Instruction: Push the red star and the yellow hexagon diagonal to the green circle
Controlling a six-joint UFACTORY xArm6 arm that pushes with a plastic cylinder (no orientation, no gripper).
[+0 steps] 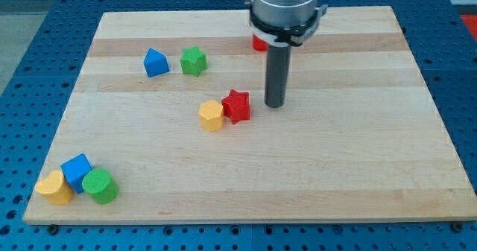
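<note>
The red star (237, 106) lies near the board's middle, touching the yellow hexagon (212, 115) on its left. The green circle (100, 185) sits at the view's bottom left, touching a blue cube (76, 170). My tip (275, 104) rests on the board just to the right of the red star, a small gap between them.
A yellow block (54, 188) lies left of the blue cube at the bottom left. A blue block (155, 62) and a green star (193, 60) sit at the upper left. A red block (258, 42) is partly hidden behind the arm. The wooden board (358, 169) lies on a blue pegboard.
</note>
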